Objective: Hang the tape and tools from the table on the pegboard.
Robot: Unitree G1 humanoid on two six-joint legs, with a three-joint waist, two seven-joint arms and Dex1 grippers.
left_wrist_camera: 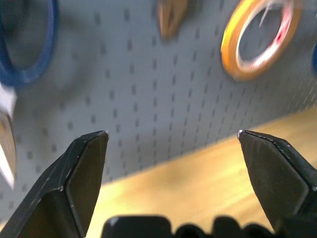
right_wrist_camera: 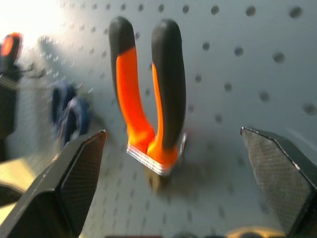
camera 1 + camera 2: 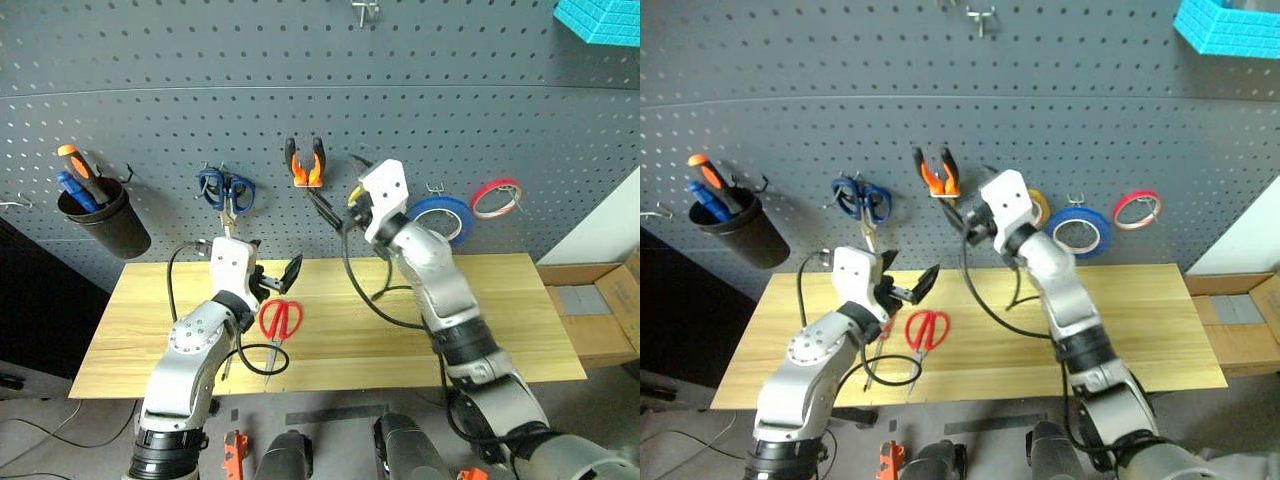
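Orange pliers [image 3: 305, 165] hang on pegboard [image 3: 150, 110], blue tape [image 3: 442, 217] too. Red scissors [image 3: 279, 322] lie near table [image 3: 520, 330] front edge, not hung. Screwdriver too hard to make out. Left gripper [image 3: 277, 277] and right gripper [image 2: 173, 163] both spread wide, nothing held.

Probably a workshop: tool-hung pegboard [image 3: 150, 90], table [image 3: 520, 320]

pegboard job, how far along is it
Done: the blue tape and pliers hang on the pegboard. In hand: nothing; the left gripper and right gripper are open and empty. Left: the red scissors lie on the table.
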